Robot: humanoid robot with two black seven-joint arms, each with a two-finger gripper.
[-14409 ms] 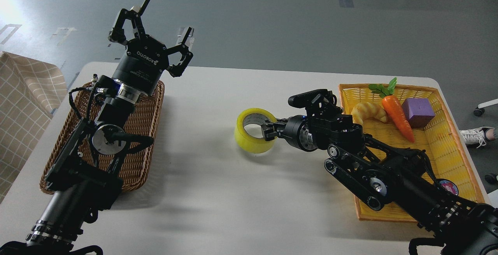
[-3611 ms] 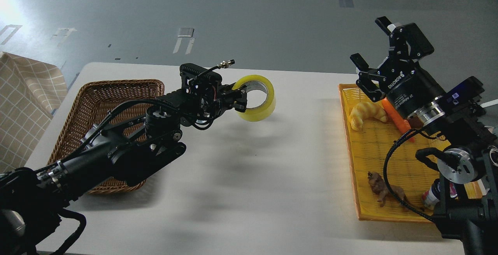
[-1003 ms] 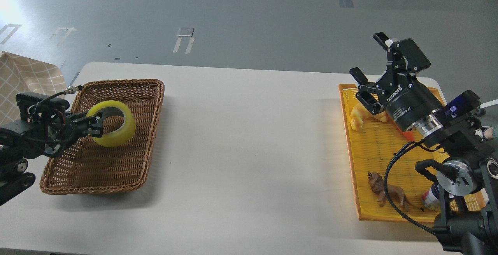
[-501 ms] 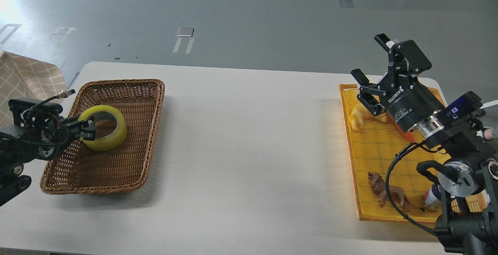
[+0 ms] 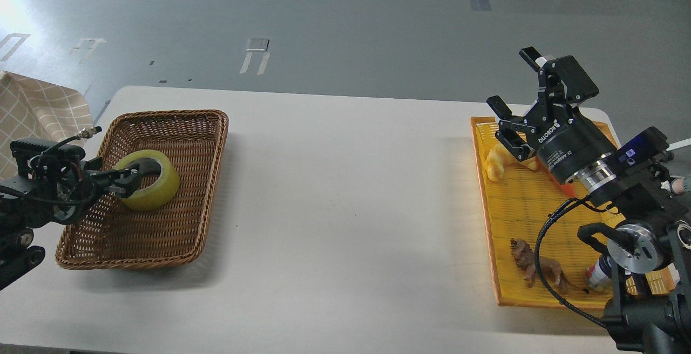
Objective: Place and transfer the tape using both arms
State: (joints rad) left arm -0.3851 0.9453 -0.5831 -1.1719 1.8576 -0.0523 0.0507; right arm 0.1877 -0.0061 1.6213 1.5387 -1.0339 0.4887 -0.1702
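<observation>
1. White table [image 5: 334, 224]: bare through the middle, with 1 basket at each end.
2. Orange-yellow basket [image 5: 518, 294], right end: a brown lion figure [image 5: 534, 267] near the front edge; a small can [image 5: 596, 274] beside it, mostly hidden by the right arm.
3. Right arm [image 5: 626, 235]: black, silver joint disc, black cable looping over the basket.
4. Brown wicker basket [image 5: 162, 235], left end: holds the tape [image 5: 148, 181].
5. Tape: yellow roll, tilted, low inside the wicker basket toward its left-middle; whether it touches the weave cannot be told.
6. Left arm [image 5: 32, 203]: enters from the left edge. Left gripper [image 5: 129, 178]: fingers open around the roll's wall, 1 finger reaching into the core.
7. Right gripper [image 5: 521, 87]: raised over the far end of the orange-yellow basket, fingers spread wide, holding nothing.
8. Croissant toy [image 5: 495, 161]: pale yellow, under the right gripper, partly hidden.
9. Carrot [image 5: 564, 186]: only an orange tip shows.
10. Grey floor [image 5: 345, 25] beyond the table.
</observation>
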